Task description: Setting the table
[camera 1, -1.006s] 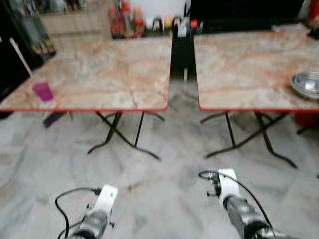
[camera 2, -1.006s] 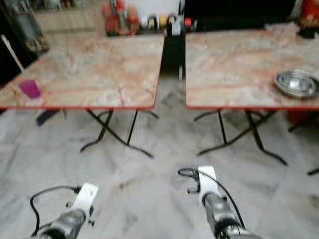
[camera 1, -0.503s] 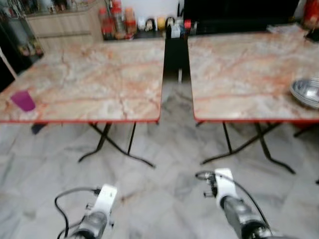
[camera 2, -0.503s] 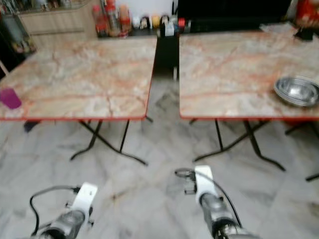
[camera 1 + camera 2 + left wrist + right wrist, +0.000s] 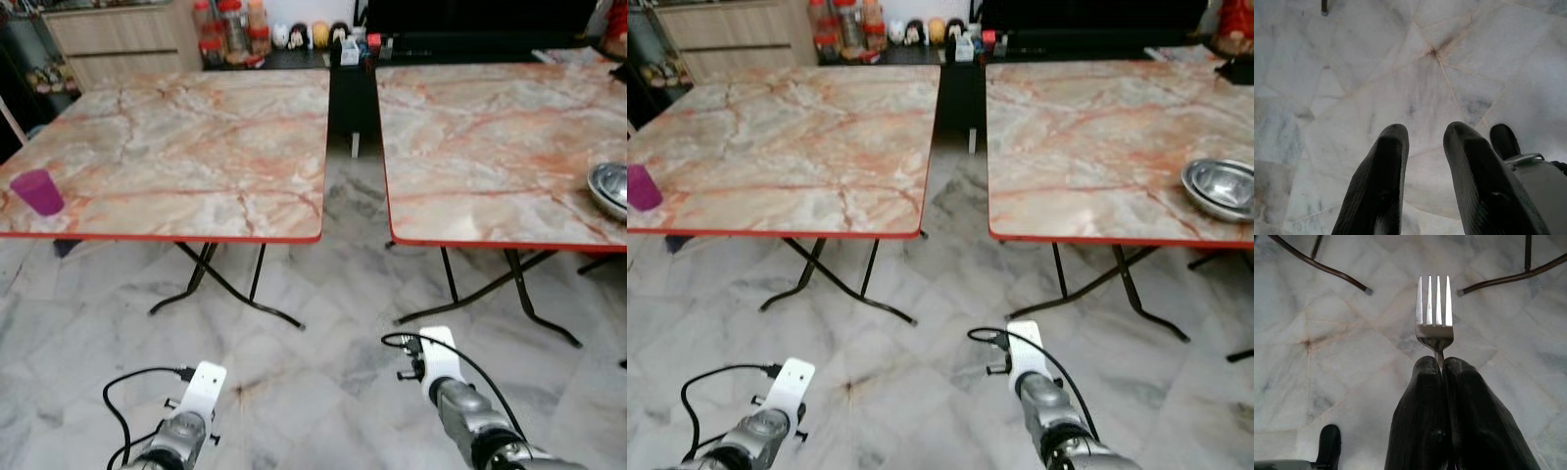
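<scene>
Steel four-tined fork (image 5: pixel 1434 308) pinched by right pincer (image 5: pixel 1443 363).

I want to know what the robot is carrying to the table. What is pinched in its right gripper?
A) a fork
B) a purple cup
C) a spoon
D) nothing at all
A. In the right wrist view the right gripper has its two black fingers pressed together on the handle of a silver fork, whose four tines point out ahead over the marble floor.
</scene>
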`<state>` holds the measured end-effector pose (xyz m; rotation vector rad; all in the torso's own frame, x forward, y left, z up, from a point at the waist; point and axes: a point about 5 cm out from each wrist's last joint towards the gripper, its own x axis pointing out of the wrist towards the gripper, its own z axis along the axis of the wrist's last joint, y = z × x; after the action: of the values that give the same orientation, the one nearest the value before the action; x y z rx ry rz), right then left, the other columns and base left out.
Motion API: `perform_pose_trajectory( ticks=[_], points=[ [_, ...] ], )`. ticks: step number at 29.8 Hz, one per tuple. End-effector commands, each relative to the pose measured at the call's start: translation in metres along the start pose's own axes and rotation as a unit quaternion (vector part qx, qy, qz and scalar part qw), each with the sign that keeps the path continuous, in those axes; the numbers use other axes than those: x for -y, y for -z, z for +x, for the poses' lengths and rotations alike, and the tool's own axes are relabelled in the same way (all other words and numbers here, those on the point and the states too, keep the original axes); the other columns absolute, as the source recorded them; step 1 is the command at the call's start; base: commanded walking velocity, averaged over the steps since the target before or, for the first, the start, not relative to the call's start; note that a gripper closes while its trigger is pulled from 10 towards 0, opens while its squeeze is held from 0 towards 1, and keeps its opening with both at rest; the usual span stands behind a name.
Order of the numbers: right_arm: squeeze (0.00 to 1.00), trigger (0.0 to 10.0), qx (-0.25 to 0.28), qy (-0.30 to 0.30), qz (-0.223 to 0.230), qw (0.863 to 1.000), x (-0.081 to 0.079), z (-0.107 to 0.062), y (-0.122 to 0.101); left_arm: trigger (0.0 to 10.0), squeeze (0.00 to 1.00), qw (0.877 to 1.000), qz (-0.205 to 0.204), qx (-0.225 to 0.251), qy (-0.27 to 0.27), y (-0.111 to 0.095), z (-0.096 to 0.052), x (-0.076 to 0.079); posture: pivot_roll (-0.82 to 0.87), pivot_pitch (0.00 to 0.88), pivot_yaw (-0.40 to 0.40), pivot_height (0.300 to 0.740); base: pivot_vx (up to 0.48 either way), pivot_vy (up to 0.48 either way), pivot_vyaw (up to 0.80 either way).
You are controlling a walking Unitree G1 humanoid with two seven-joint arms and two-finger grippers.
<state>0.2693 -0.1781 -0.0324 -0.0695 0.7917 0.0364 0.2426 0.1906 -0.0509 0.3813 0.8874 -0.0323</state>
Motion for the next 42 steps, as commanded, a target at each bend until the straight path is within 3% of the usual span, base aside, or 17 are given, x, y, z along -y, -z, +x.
perform_pose_trajectory(
  ticks=[1,13,23,26,42],
  points=[
    [0.00,10.0,-0.002,-0.002,-0.006,1.000,-0.0015,0.0001,0.0002,10.0,0.00,1.000,0.015,-0.011,-0.001,0.0057,-0.0003,-0.0023,-0.06,0.012,0.053,0.740,0.000,-0.274,0.00],
    [0.00,10.0,-0.005,-0.004,-0.010,1.000,-0.0028,-0.0001,0.0030,10.0,0.00,1.000,0.017,-0.011,-0.003,0.0090,-0.0007,-0.0028,-0.06,0.000,0.058,0.740,0.000,-0.280,0.00],
    [0.00,10.0,-0.011,-0.003,-0.042,0.999,-0.0012,-0.0003,0.0043,10.0,0.00,1.000,0.015,-0.012,-0.003,0.0109,-0.0010,-0.0012,-0.06,0.000,0.053,0.740,0.000,-0.280,0.04],
    [0.00,10.0,-0.009,0.003,-0.010,1.000,-0.0012,-0.0006,0.0063,10.0,0.00,1.000,0.015,-0.012,-0.002,0.0115,-0.0011,-0.0006,-0.06,0.000,0.052,0.740,0.000,-0.271,0.14],
    [0.00,10.0,-0.011,0.001,-0.014,1.000,-0.0009,-0.0011,0.0095,10.0,0.00,1.000,0.017,-0.014,0.001,0.0147,-0.0016,0.0013,-0.06,0.000,0.050,0.740,0.019,-0.171,0.00]
  ],
)
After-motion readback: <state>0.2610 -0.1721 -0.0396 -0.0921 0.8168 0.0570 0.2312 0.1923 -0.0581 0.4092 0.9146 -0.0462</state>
